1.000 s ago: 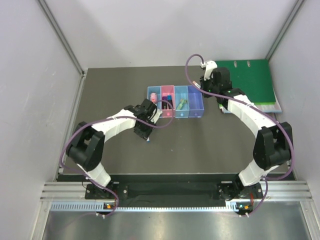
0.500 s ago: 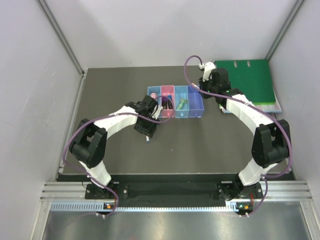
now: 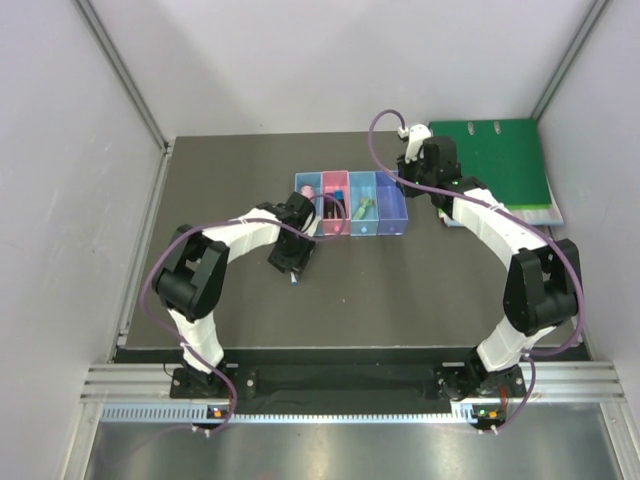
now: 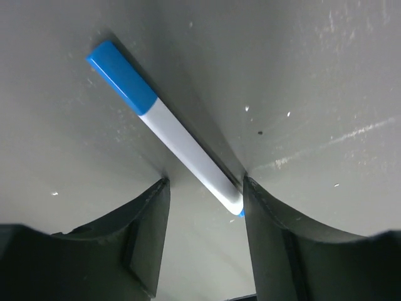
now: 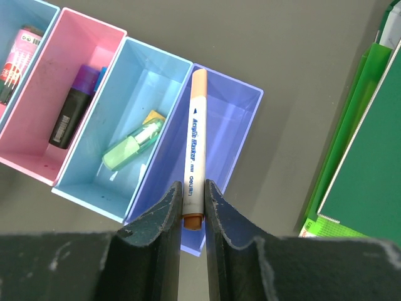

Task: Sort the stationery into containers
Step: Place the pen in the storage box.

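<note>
**Tabletop** (image 3: 420,300): dark, matte, walled at the left, far and right edges

**Containers:** four open bins stood in one row, side touching side, toward the far edge and about midway between the left and right edges. In order from the left:
- light blue bin (image 5: 31,14): held a thick pink item (image 5: 22,47)
- pink bin (image 5: 37,125): held a black marker (image 5: 74,113) with a purple end, and a blue end showed just beside it
- blue bin (image 5: 150,75): held a mint green item (image 5: 128,149) lying aslant, and a small yellow piece (image 5: 154,118) touched its far end
- violet-blue bin (image 5: 229,132): its floor was bare where it showed

**White pen** (image 4: 182,147), blue cap: lay flat on the tabletop on the near side of the row, in front of its left end, apart from the bins

**Left gripper** (image 4: 205,183): its jaws stood apart and low over the tabletop, astride the uncapped end of the white pen. That end lay against the right finger (image 4: 269,238) and clear of the left one. Nothing was clamped

**White marker** (image 5: 195,144), orange at both ends, blue lettering on the barrel: pinched at its near end and raised over the row. In the wrist view it showed over the violet-blue bin

**Right gripper** (image 5: 192,195): clamped tight on the white marker

**Green ring binder** (image 3: 500,165): lay flat at the far right corner, well apart from the bins
</note>
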Controlling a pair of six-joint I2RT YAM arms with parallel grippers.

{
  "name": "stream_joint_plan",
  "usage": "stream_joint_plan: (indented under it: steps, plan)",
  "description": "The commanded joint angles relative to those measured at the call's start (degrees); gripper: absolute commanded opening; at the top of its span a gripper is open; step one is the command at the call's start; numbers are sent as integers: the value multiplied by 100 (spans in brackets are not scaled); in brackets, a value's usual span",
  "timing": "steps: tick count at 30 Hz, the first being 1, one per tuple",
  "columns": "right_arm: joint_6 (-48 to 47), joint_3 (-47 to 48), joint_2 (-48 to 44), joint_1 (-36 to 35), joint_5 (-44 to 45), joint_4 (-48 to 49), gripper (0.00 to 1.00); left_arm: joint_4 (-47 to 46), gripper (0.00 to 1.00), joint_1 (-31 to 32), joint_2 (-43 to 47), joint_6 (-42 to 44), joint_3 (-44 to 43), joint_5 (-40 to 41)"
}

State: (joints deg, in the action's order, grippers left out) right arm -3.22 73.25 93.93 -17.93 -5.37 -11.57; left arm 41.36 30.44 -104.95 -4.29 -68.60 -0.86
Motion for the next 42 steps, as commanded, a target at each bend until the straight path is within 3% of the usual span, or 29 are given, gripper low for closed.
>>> stream_joint_plan:
  steps: [1,3,8,21,31,38,42]
  plan:
    - [50,207,64,71,53,287,0,-58,52,-3,-61,-80,-242,-63]
    - [50,172,108,71,62,313,0,-67,50,-11,-44,-80,-224,-46]
    - [76,102,134,79,53,226,0,-50,29,-3,27,-45,-180,-37]
    - [68,-286,362,36,53,261,0,-41,1,-20,185,16,-110,-2]
    - [6,92,820,-158,18,357,1,108,0,-20,650,236,22,-186]
    - [-108,189,829,-316,-70,331,24,337,0,-11,1063,386,40,-283]
    - [-187,128,741,-395,-140,305,31,451,0,-11,1187,588,-75,-309]
